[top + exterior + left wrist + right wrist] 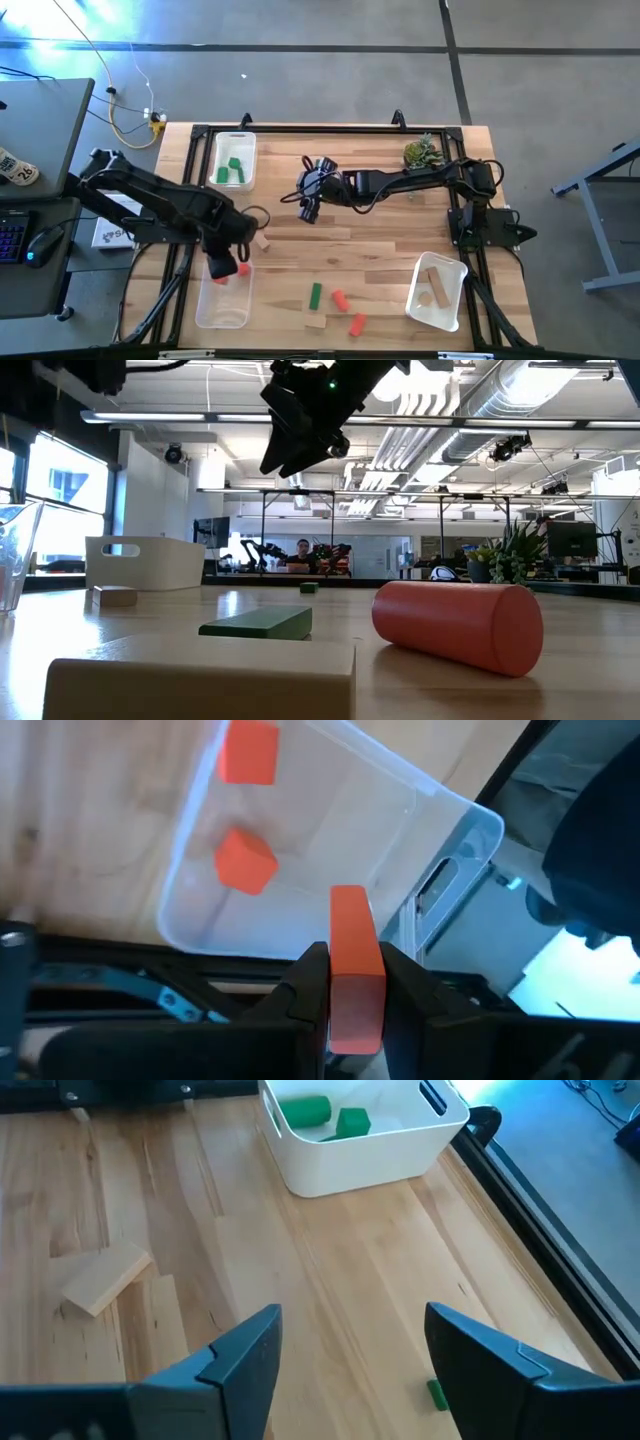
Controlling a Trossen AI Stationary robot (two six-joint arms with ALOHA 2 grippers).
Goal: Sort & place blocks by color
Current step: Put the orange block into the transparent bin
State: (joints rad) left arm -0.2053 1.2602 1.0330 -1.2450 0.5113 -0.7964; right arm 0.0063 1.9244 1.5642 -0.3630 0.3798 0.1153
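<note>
Honestly, looks risky around the lower left of the high view: left gripper [222, 266] clamped on a red block [352, 970], hanging right over the near rim of the clear tray [222, 305] with two red blocks [245, 860] already inside. Could easily clip that rim or drop the bar half on the edge, tipping it out onto the table [370, 250], since the grip sits on only one end of the bar. Right gripper [308, 195] up near centre, fingers spread, holding nothing, hovering above bare wood. Remaining blocks [340, 300] scattered along the bottom middle, green ones [233, 170] parked in the white tray [234, 160] upper left, tan ones [437, 285] lower right. Possible arm crowding if both reach for the bottom cluster together.
</note>
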